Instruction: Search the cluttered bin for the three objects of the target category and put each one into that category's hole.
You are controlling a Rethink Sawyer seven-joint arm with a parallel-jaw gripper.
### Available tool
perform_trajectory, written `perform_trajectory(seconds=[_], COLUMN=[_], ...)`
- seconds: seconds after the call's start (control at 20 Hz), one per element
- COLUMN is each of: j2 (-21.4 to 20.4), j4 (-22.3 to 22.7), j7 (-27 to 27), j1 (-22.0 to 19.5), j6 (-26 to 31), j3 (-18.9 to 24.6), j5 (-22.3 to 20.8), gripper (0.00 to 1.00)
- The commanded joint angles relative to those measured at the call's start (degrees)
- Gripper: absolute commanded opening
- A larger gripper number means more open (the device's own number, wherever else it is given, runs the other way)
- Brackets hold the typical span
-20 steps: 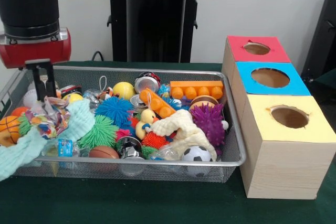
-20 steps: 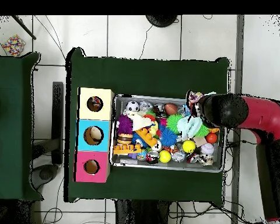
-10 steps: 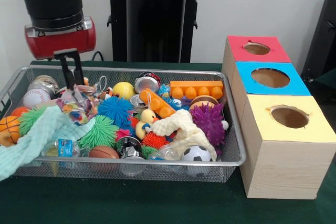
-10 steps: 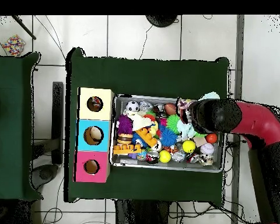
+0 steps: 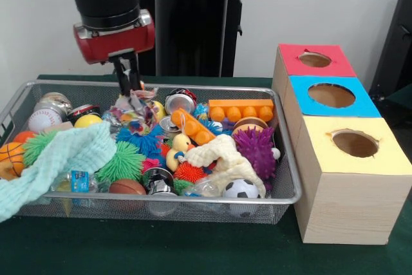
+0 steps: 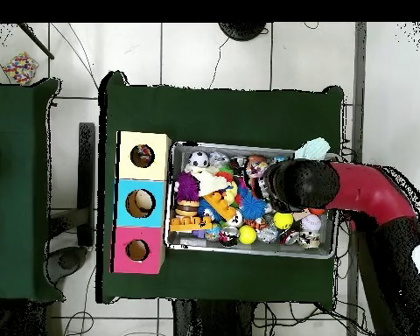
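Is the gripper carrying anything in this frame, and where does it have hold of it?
Yes. The gripper is shut on a crumpled colourful wrapper, pinched at its top edge, hanging over the bin.

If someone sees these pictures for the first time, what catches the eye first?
The red and black arm hangs over the wire bin, its hand holding a crumpled colourful wrapper above the toys. Beside the bin stands a wooden box with red, blue and yellow tops, each with a hole.
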Motion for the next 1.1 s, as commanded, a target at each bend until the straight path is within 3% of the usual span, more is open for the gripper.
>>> perform_trajectory(seconds=[0.05,0.5,1.1], j2=[-2.5,-5.1,-8.3], j4=[9.7,12.1,13.6], j7=[9.6,15.4,15.9], j1=[2.4,6.1,11.8], j6=[-7.9,-15.9,-21.3], j3=[0.4,-2.2,-5.6], j5=[3.5,7.6,12.3], gripper=[0.0,0.0,0.0])
